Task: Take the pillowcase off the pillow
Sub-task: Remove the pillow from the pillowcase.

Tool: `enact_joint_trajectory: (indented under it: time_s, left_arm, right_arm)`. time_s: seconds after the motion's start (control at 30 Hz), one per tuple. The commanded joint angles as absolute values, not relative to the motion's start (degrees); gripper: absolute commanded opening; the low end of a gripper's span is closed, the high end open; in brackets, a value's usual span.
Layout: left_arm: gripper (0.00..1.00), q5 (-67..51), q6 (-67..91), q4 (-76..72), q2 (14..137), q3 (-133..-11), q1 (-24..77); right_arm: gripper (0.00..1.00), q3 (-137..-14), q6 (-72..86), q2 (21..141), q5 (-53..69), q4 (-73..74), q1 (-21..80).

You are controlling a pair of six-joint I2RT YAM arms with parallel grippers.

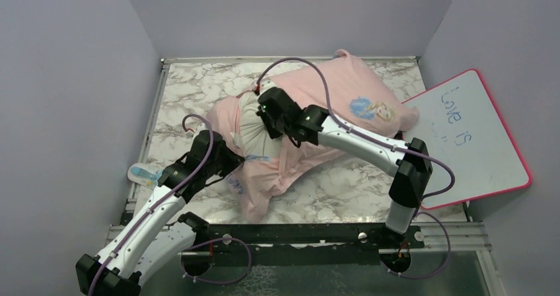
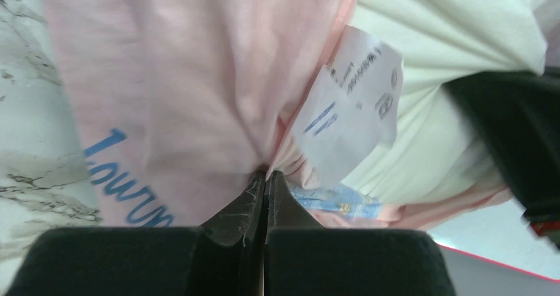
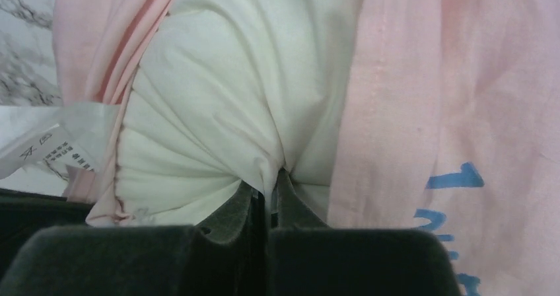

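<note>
The pale pink pillowcase (image 1: 330,91) lies across the middle of the marble table, with a princess print on its far right part and blue cursive writing on its near flap (image 2: 125,184). The white pillow (image 1: 254,121) bulges out of its open left end. My left gripper (image 2: 266,174) is shut on the pink hem of the pillowcase (image 2: 198,78) at the opening. My right gripper (image 3: 269,180) is shut on a pinch of the white pillow (image 3: 231,91), with pink pillowcase fabric (image 3: 462,78) beside it. A white care label (image 2: 356,104) hangs at the opening.
A pink-framed whiteboard (image 1: 472,134) with handwriting leans at the table's right edge. A small pale blue item (image 1: 142,174) lies at the table's left edge near my left arm. Grey walls enclose the table on three sides.
</note>
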State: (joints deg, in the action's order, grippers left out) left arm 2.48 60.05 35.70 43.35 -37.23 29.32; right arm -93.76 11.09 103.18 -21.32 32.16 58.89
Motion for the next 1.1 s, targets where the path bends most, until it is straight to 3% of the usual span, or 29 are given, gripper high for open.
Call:
enact_joint_trajectory:
  time_s: [0.0, 0.13, 0.3, 0.43, 0.67, 0.9, 1.07]
  left_arm:
    - [0.00, 8.4, 57.9, 59.0, 43.3, -39.6, 29.3]
    - [0.00, 8.1, 58.7, 60.6, 38.9, -37.9, 29.3]
    - [0.01, 5.4, 58.6, 52.0, 39.2, -37.7, 29.3]
    - [0.28, 6.8, 54.8, 45.4, 42.6, -42.2, 29.3]
    - [0.51, 16.1, 41.5, 45.4, 52.5, -58.1, 29.2]
    - [0.64, 17.0, 29.0, 46.6, 63.0, -71.4, 25.3]
    - [0.67, 2.7, 26.1, 39.7, 68.7, -71.2, 16.4]
  right_arm:
    - [0.01, -98.6, 15.2, 98.0, -19.7, 33.3, 48.1]
    - [0.01, -95.8, 15.1, 96.7, -13.3, 32.3, 48.0]
    - [0.01, -87.9, 14.9, 93.9, -1.0, 27.2, 48.1]
    - [0.01, -83.9, 14.0, 92.8, 5.5, 26.1, 48.1]
    - [0.01, -79.4, 13.6, 92.0, 7.3, 26.9, 48.1]
    - [0.01, -77.3, 14.3, 91.2, 7.3, 27.1, 48.1]
    - [0.01, -77.6, 14.2, 91.1, 7.2, 27.4, 48.2]
